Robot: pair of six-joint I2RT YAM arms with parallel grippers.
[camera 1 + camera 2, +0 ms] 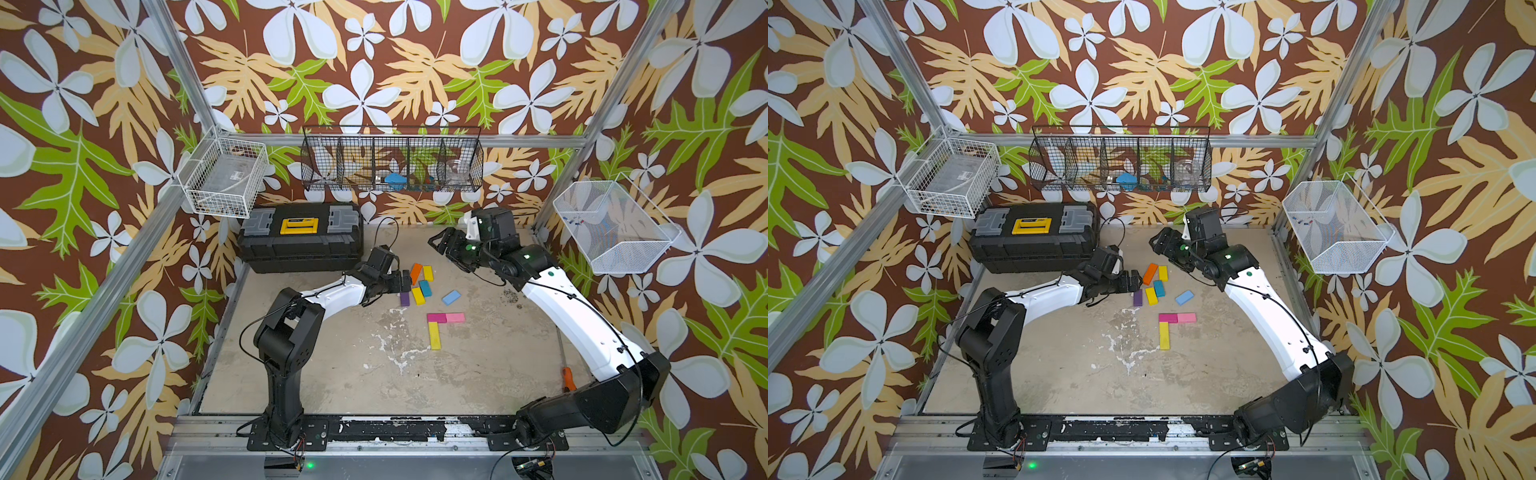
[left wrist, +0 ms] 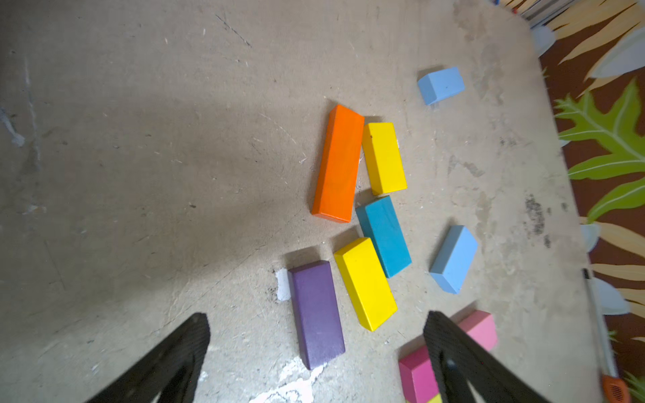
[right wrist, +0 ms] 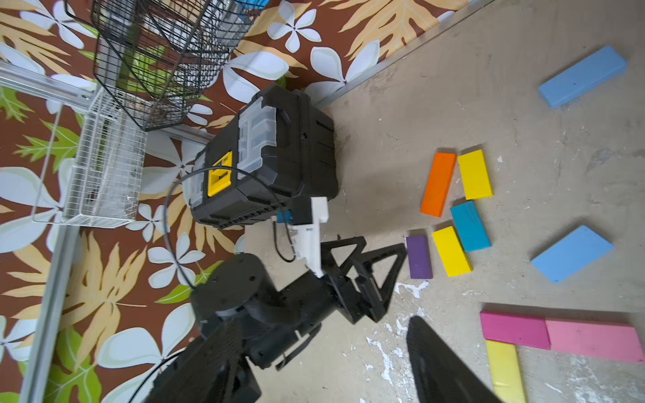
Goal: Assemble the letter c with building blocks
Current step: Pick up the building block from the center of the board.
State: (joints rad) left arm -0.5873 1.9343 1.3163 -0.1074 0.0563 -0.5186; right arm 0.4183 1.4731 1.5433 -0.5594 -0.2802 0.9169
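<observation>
**Left arm.** The base stands at the front left edge of the table (image 1: 332, 374). The lower link rises upright, the elbow is bent, and the white forearm reaches toward the back right. The left gripper (image 1: 406, 281) sits low at the left side of the loose blocks (image 1: 418, 296). Its jaws are spread fully wide and hold nothing. In the right wrist view one fingertip (image 3: 401, 248) lies just beside the purple block (image 1: 404, 299); contact cannot be confirmed.

**Right arm.** The base stands at the front right. The white link slopes up toward the back, and the wrist folds over to point left toward the toolbox (image 1: 299, 237). The right gripper (image 1: 436, 243) hangs raised over the back of the table, apart from the blocks. Its jaws are partly spread and empty; both fingers show in its own wrist view.

**Loose blocks.**
- The orange block (image 1: 416, 274) and the rear yellow block (image 1: 427, 273) lie side by side.
- The teal block (image 1: 425, 288) and the middle yellow block (image 1: 418, 296) lie just in front of them.
- One light blue block (image 1: 451, 297) lies apart to the right.
- A second light blue block (image 2: 441, 84) shows in the wrist views only.

**Assembled part.**
- The magenta block (image 1: 436, 318) and the pink block (image 1: 455, 318) lie end to end, touching.
- The long yellow block (image 1: 434, 336) runs forward from the magenta block's left end at a right angle.

**Other.** The screwdriver (image 1: 568, 378) lies at the right edge, beside the right arm.
</observation>
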